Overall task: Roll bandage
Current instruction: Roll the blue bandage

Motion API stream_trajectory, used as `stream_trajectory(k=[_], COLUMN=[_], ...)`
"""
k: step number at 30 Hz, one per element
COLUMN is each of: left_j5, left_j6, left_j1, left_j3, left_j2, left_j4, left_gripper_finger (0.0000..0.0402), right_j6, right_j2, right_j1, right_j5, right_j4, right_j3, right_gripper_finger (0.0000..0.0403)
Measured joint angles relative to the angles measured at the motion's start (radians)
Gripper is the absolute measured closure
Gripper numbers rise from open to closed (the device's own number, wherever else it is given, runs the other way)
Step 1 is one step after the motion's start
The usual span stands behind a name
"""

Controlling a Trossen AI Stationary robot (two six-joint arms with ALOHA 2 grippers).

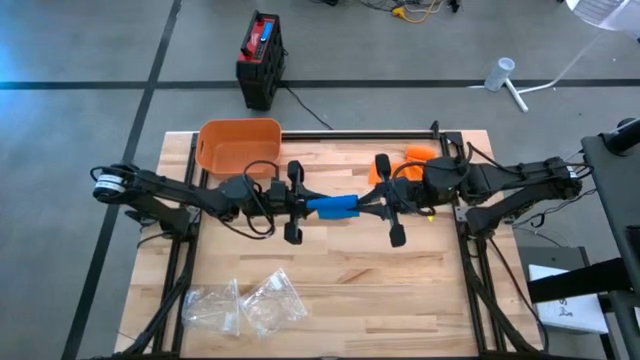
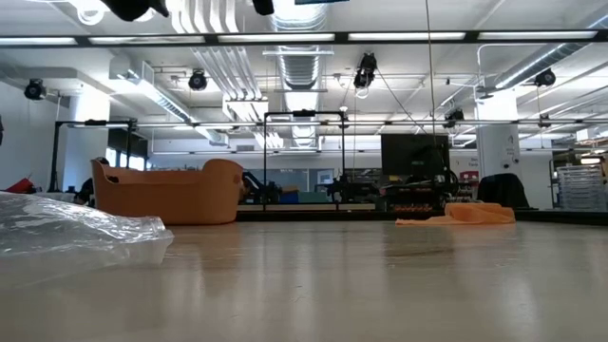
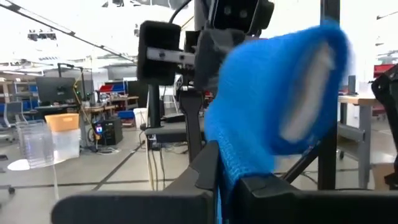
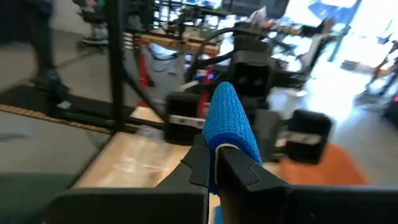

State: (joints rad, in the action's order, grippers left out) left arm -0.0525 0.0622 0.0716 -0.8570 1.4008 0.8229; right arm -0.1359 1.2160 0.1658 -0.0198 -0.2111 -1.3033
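A blue bandage [image 1: 331, 207] hangs level above the middle of the wooden table [image 1: 330, 280], rolled into a short cylinder. My left gripper [image 1: 306, 205] comes in from the table's left and is shut on the bandage's left end. My right gripper [image 1: 360, 208] comes from the right and is shut on its right end. In the left wrist view the blue roll [image 3: 280, 93] fills the space ahead of the fingers. In the right wrist view the roll [image 4: 227, 121] points away from the fingers toward the other arm. The low view shows a sliver of the bandage at its top edge but no fingertips. My left gripper pinches the bandage's left end between its two fingers, with blue cloth [image 3: 225, 165] running down into the gap between them. The fingers come level from the table's left, along the roll. The bandage is lifted clear of the table. My right gripper pinches the roll's right end [image 4: 225, 142] between its two fingers. They reach in level from the table's right, along the roll. The roll sticks out ahead of the fingers, clear of the table.
An orange basket [image 1: 238, 145] stands at the table's far left, and an orange cloth [image 1: 415, 158] lies at the far right. Clear plastic bags [image 1: 245, 305] lie near the front left. A black and red box [image 1: 262, 58] stands on the floor beyond the table.
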Motion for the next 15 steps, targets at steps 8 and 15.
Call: stream_trajectory(k=[8, 15], left_j5=[-0.034, -0.034], left_j6=[0.033, 0.033], left_j1=[0.007, 0.036], left_j3=[0.001, 0.002], left_j2=[-0.041, -0.032], left_j4=[-0.113, -0.133], left_gripper_finger=[0.0401, 0.0401], right_j6=[0.075, -0.048], right_j2=[-0.018, -0.018], right_j1=[0.018, 0.017], right_j5=[0.072, 0.016], right_j4=[0.023, 0.07], right_j3=[0.0, 0.0], right_gripper_finger=[0.04, 0.04])
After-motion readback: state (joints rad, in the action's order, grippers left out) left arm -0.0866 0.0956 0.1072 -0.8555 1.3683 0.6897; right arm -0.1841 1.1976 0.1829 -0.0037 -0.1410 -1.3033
